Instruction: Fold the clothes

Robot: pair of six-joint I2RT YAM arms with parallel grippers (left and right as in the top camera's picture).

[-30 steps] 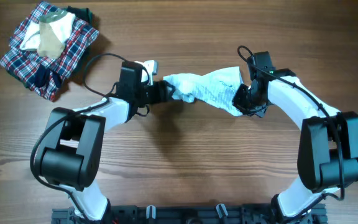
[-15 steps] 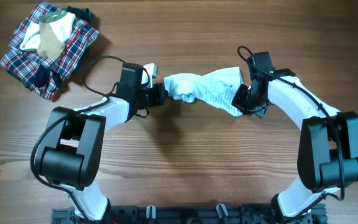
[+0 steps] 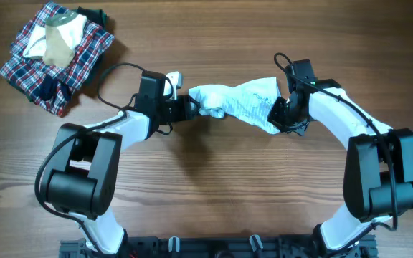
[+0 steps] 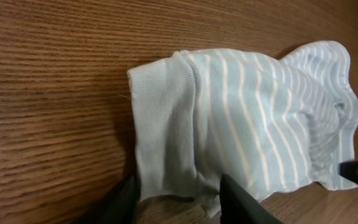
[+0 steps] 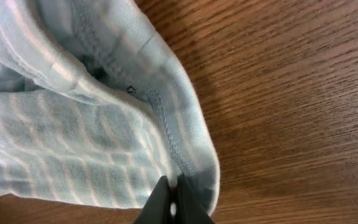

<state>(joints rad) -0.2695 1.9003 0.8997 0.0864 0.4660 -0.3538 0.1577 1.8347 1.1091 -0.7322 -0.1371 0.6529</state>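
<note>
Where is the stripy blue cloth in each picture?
Overhead: stripy cloth in the middle, just above centre.
Left wrist: stripy cloth fills the centre and right.
Right wrist: stripy cloth covers the left, hem pinched by the right end effector.
Shared landmark: the wooden table.

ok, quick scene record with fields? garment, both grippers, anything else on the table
target: striped garment, bunched up mid-table, not yet folded
left gripper: open, fingers either side of the garment's edge
right gripper: shut on the garment's hem at the opposite end
other items: plaid garment with a beige garment on top, far corner on the left arm's side, clear of both arms
surface: wooden table
</note>
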